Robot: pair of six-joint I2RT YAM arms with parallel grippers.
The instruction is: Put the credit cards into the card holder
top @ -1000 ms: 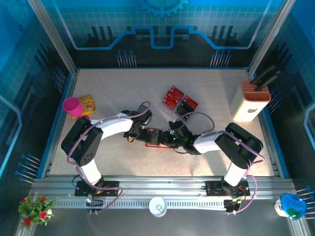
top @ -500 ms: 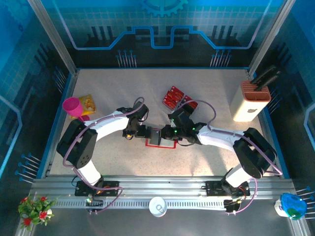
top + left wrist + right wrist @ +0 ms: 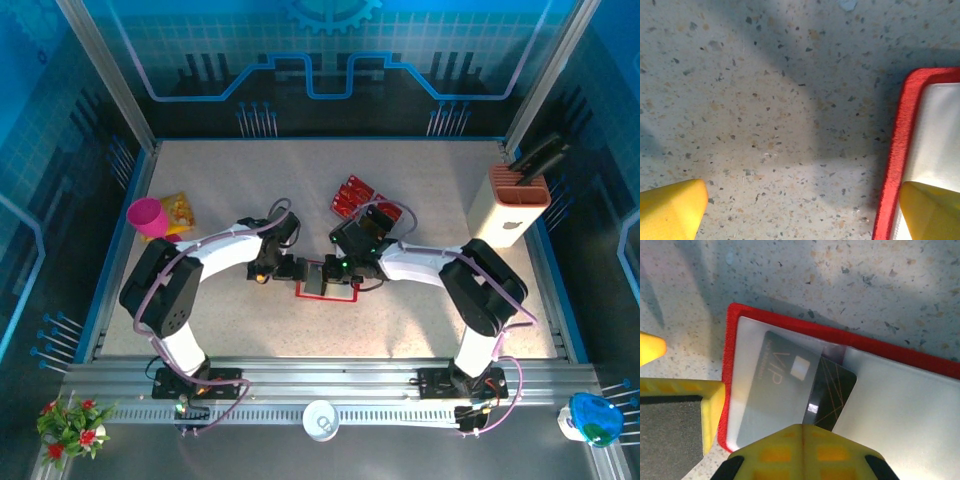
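Note:
The red card holder (image 3: pixel 731 365) lies open on the table, its pale inside facing up. A dark credit card (image 3: pixel 836 385) marked VIP sits slanted in its left half, mostly under the frosted pocket, one corner sticking out. My right gripper (image 3: pixel 802 432) is shut, its tip right at the card's near edge, most likely pinching it. My left gripper (image 3: pixel 802 212) is open, one fingertip (image 3: pixel 932 212) on the holder's pale inside by the rim (image 3: pixel 896 150), the other (image 3: pixel 670 207) over bare table. Both grippers, left (image 3: pixel 297 268) and right (image 3: pixel 340 270), meet over the holder (image 3: pixel 325 292). More red credit cards (image 3: pixel 352 196) lie behind.
A beige slotted block (image 3: pixel 515 205) with dark handles stands at the right edge. A pink cup (image 3: pixel 148 216) and a yellow packet (image 3: pixel 179 207) sit at the left. A blue raised border (image 3: pixel 110 265) rims the table.
My right gripper's jaws have closed and it has stayed over the holder, its arm now stretched out across the table. The left gripper stayed open at the holder's left edge.

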